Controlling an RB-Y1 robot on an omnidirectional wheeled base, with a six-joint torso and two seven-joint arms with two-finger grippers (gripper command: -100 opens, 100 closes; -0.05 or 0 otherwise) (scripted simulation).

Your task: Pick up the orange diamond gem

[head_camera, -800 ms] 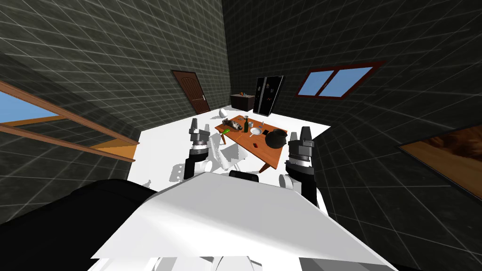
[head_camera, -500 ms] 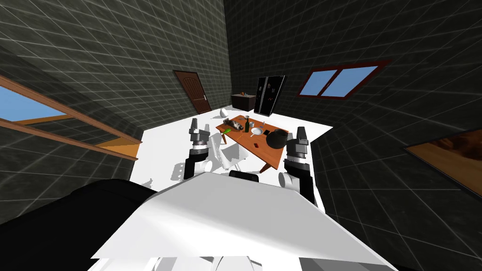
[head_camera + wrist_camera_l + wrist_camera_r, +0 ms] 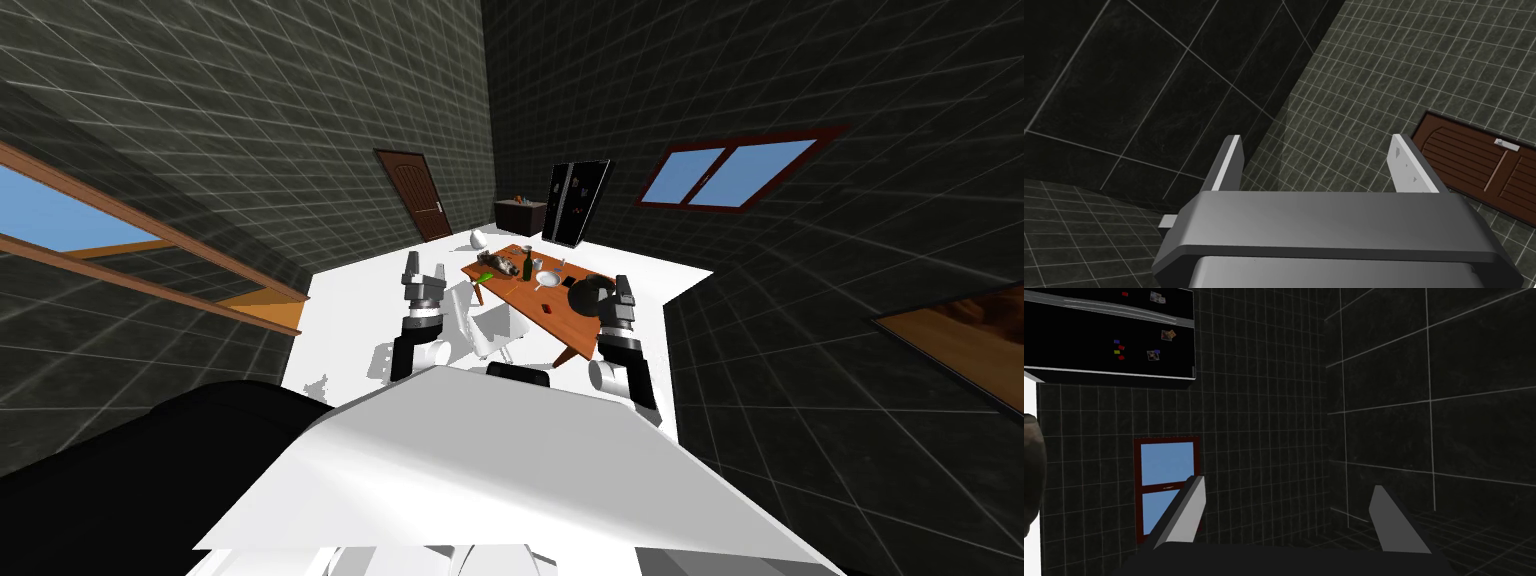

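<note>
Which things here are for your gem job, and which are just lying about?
For the job:
right gripper, jaws open, by the wooden table
left gripper, jaws open
the gem: too small to pick out from here

Just lying about:
black pot
dark bottle
white bowl
black fridge
brown door

Orange-brown table [image 3: 516, 291], black pot [image 3: 587, 297], dark gridded walls [image 3: 250, 130].
</note>
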